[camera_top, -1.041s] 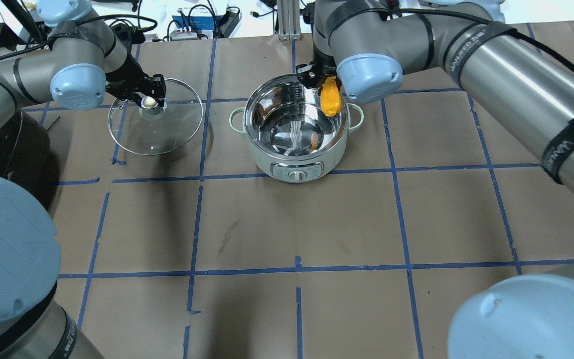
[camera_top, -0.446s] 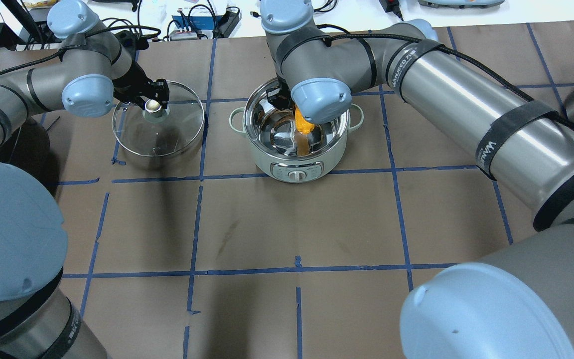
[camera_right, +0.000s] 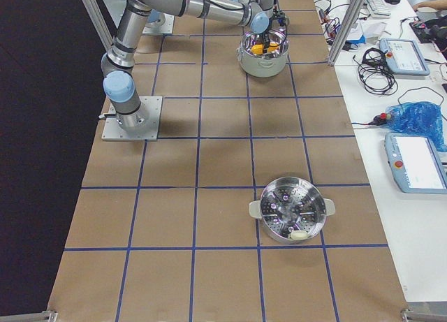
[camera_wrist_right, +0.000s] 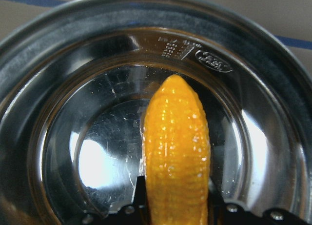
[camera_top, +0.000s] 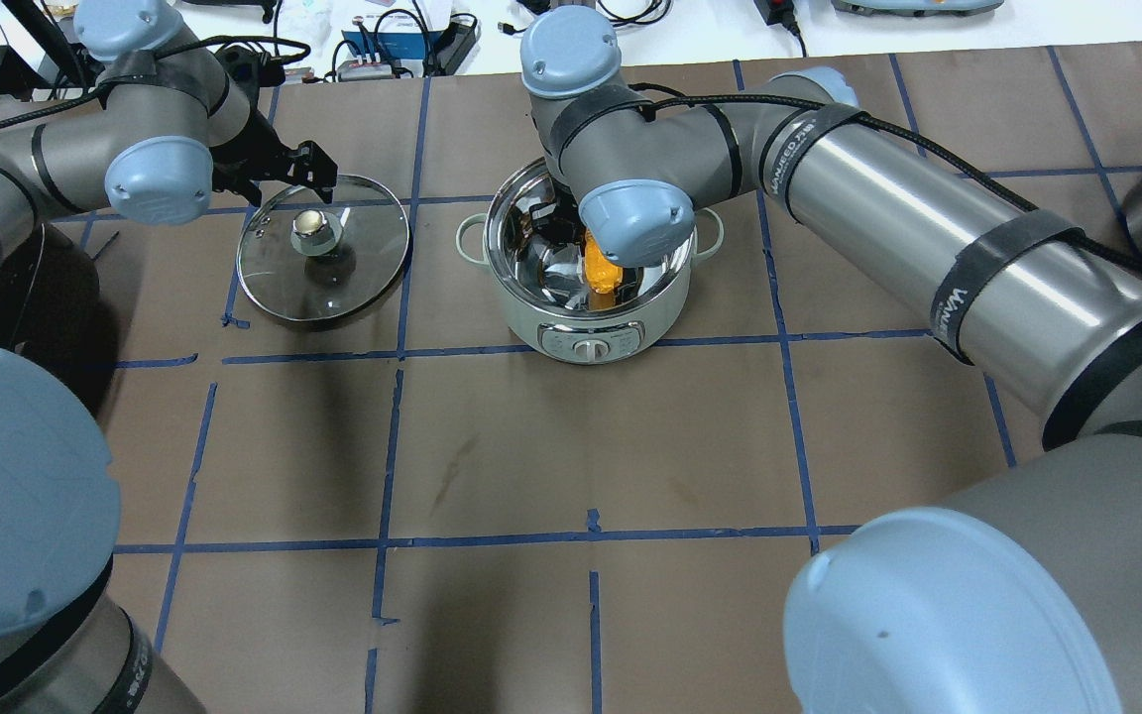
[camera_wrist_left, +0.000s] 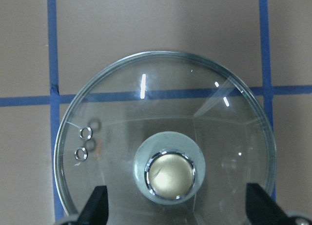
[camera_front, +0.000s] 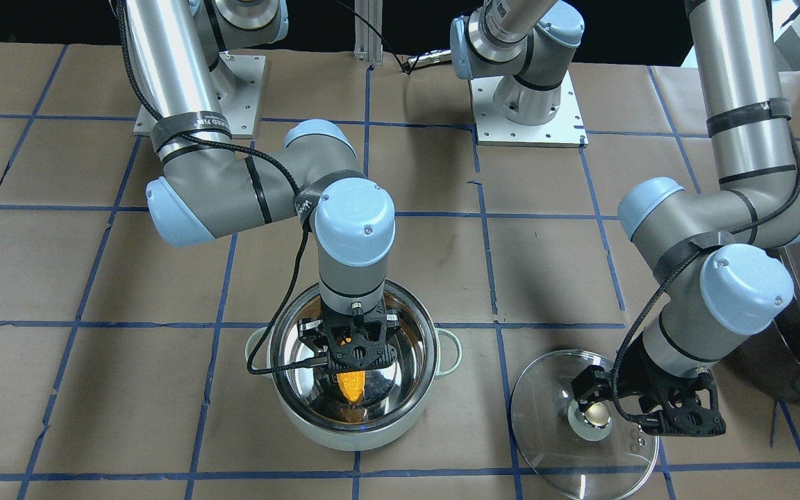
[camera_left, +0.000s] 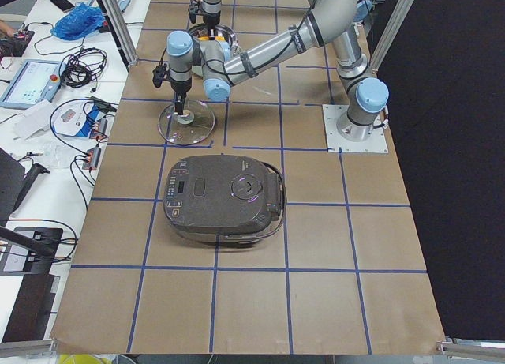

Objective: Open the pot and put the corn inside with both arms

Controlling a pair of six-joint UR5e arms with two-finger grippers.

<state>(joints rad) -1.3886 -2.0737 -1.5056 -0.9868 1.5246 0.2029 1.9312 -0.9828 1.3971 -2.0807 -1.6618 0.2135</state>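
Observation:
The pot [camera_top: 571, 337] stands open at the table's far middle; it also shows in the front view [camera_front: 344, 434]. My right gripper [camera_front: 353, 361] reaches down inside it, shut on the corn [camera_front: 351, 384], which hangs tip-down above the steel bottom [camera_wrist_right: 97, 161]. The corn [camera_wrist_right: 176, 152] fills the right wrist view. The glass lid [camera_top: 353, 278] lies flat on the table left of the pot, knob [camera_top: 309, 226] up. My left gripper [camera_top: 308, 171] is open and empty just above the knob; its fingers [camera_wrist_left: 95, 208] stand wide apart on either side of the knob [camera_wrist_left: 170, 172].
A dark rice cooker [camera_left: 225, 198] sits at the table's left end, beside my left arm. A steel steamer insert [camera_right: 290, 214] stands toward the right end. Blue tape lines grid the brown table cover [camera_top: 591, 446].
My left gripper set the lid flat and let go of the knob. My right arm carried the corn from the pot's rim down into the pot.

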